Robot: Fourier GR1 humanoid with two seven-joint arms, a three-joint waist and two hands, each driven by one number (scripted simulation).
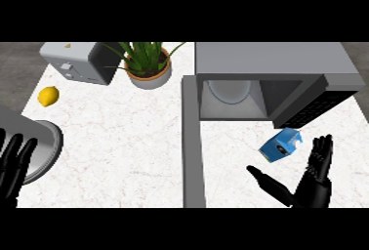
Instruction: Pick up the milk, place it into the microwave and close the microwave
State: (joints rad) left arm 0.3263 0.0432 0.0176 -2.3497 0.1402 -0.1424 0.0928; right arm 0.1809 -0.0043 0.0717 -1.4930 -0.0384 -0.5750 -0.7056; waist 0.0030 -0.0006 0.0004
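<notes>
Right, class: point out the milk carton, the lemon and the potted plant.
milk carton [281, 145], head view, on its blue side face.
lemon [48, 96], head view, middle of its yellow skin.
potted plant [149, 78], head view, on the pot's wall.

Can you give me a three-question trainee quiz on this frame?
1. True or false: the milk carton is inside the microwave.
2. Which robot hand is nearest the milk carton: A left, B right?
3. Fill in: the yellow fruit by the toaster is a ____.

Key: 1 false, it lies on the counter in front of the open microwave. 2 B. 3 lemon.
</notes>
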